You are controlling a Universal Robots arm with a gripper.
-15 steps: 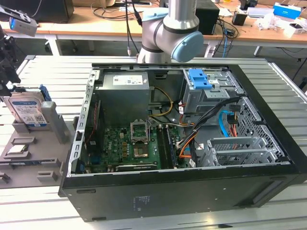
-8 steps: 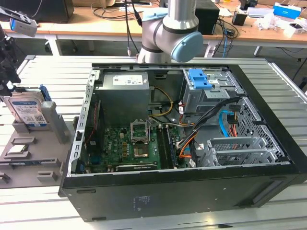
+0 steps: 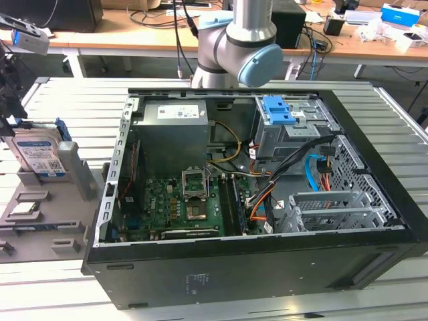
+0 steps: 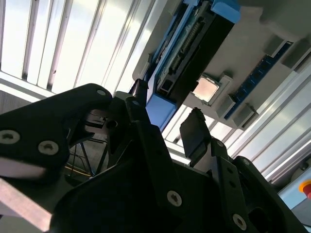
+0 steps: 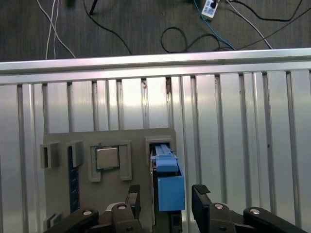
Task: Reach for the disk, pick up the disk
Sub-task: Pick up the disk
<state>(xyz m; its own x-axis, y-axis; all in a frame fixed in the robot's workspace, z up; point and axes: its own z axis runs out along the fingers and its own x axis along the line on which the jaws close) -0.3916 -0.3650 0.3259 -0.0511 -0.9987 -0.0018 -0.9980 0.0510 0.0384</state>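
Black gripper is open wide, with one of its fingers on each side of the disk. It straddles the disk, and in the first wrist view a thin gap shows on both sides, so nothing is clamped or lifted. The second wrist view shows the same pose, fingertips flanking the near end of the disk with its connector edge running away from them. The disk stands on edge in a slot of the grey holder, its blue rail facing the gripper. In the exterior view the silver body and white-and-blue label face the camera and the disk leans slightly. Beside the disk in the same holder sits a square processor chip in its own recess. Further along is a blue memory stick set on edge. The holder lies flat on the slatted metal worktop, just beside the open computer case, on the exterior view's left of it. Inside the case are a green motherboard, bundled cables and a blue latch on top of the drive cage. The grey arm rises behind the case. Past the worktop edge in the first wrist view is dark floor with loose wires.
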